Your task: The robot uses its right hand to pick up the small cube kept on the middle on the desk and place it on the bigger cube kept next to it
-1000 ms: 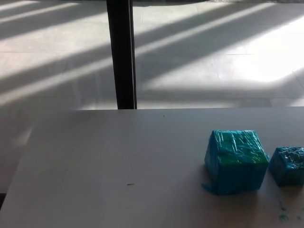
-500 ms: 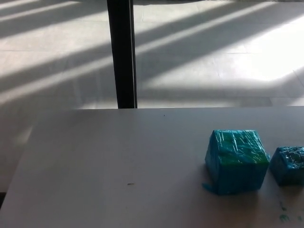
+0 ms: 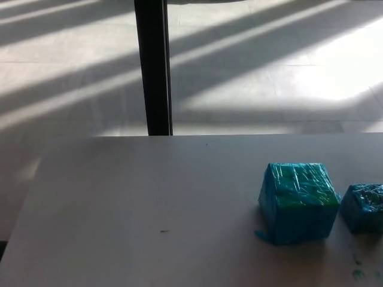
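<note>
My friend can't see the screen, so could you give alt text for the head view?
A big blue cube sits on a pale desk, with a smaller blue cube apart on its right at the picture's edge. No robot hand shows; behind stand a dark post and sunlit floor.

bigger cube: 1 | small cube: 1 | desk: 1 | dark post: 1

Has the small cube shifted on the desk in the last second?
No. The small cube sits just right of the big cube, same gap as before.
</note>
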